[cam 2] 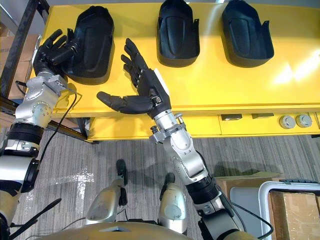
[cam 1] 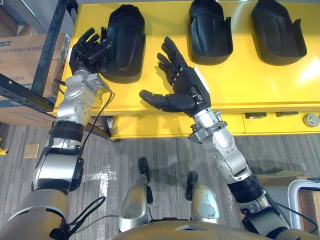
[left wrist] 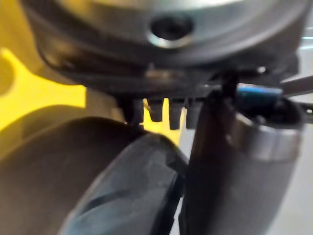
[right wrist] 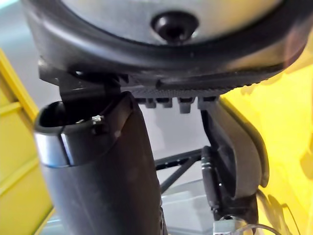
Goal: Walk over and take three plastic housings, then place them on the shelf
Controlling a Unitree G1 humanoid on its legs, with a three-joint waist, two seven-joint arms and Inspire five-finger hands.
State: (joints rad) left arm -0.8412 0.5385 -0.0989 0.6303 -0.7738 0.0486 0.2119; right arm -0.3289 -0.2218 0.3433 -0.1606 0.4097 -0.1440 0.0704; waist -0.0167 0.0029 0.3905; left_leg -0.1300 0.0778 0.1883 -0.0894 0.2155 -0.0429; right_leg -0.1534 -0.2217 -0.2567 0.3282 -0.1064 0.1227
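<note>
Housings first: three black plastic ones sit in a row on the yellow table (cam 1: 250, 85), the left housing (cam 1: 122, 45), the middle housing (cam 1: 210, 31) and the right housing (cam 1: 278, 31), each well apart from its neighbour and all lying hollow side up as far as I can see. Off to the left there's a dark blue shelf frame (cam 1: 30, 92) with a cardboard box (cam 1: 22, 50) behind it.

My left hand (cam 1: 86, 49) is up against the left edge of the left housing, fingers loosely curled and starting to open; from the head views it looks like it's touching or just beside the rim, can't say which. My right hand (cam 1: 181, 85) hovers over the table between the left and middle housings, fingers spread wide, thumb stuck out toward me, holding nothing.

My read: I'm setting the left housing down and letting go of it with my left hand. For a two-handed pick I'd bring the right hand across to the housing's right wall so both palms squeeze the sides evenly. These shells look smooth and curved, so I'd guess a one-sided grab would just skate it across the table. Keep the palms low on the walls, lift level.

Can't tell from this whether any housing belongs on the shelf already.
</note>
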